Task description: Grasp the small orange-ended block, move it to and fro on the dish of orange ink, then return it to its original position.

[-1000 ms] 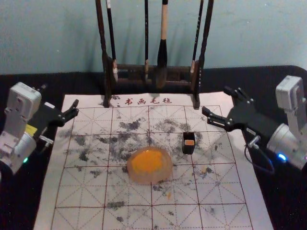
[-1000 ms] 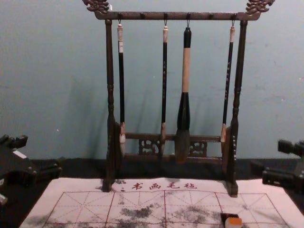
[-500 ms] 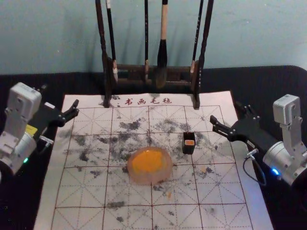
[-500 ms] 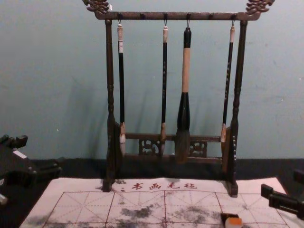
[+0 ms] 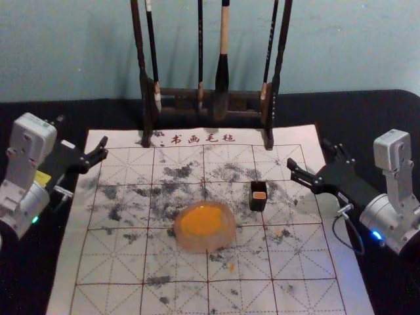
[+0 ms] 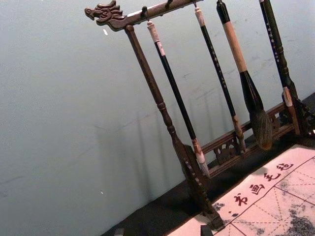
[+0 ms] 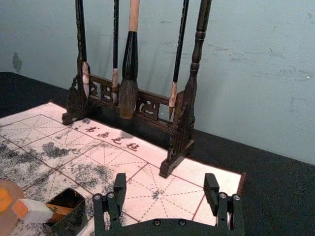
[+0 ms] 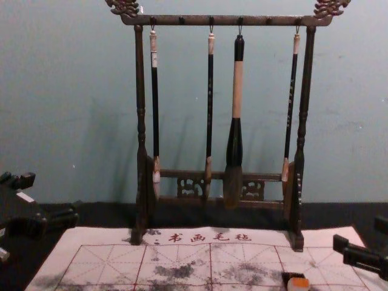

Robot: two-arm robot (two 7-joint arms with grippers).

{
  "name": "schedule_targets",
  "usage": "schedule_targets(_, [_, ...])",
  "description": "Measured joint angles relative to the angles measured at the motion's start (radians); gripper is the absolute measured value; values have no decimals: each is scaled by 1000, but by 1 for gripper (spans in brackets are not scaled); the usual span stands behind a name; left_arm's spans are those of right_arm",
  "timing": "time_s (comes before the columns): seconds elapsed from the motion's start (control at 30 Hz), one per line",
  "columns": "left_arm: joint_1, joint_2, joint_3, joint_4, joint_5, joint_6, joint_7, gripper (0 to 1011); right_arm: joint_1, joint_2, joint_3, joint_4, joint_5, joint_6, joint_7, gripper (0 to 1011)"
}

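Note:
Right of the dish of orange ink (image 5: 205,241), the small orange-ended block (image 5: 260,195) sits in a black holder (image 5: 258,206) on the mat. My right gripper (image 5: 309,153) is over the mat's right edge, beyond and to the right of the block, apart from it. In the right wrist view, the right gripper (image 7: 165,182) is open and empty, with the white block (image 7: 35,211) leaning out of its holder (image 7: 69,221). My left gripper (image 5: 81,131) hangs idle at the mat's far left corner; in the left wrist view, the left gripper (image 6: 162,231) is open.
A dark wooden rack (image 8: 140,182) with several hanging brushes, including a thick one (image 8: 235,142), stands at the mat's back edge. The ink-stained, grid-lined mat (image 5: 108,259) lies on a black table (image 5: 33,282), with a wall behind.
My right gripper has shifted slightly right and back toward the robot, and sits lower in the chest view. The left arm, block and dish have stayed in place.

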Motion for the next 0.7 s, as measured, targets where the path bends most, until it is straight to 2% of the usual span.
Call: schedule_targets(0.7, [0,0,0,0,0,0,0,1001,-1,2,-1,-3,1,0,0,1003])
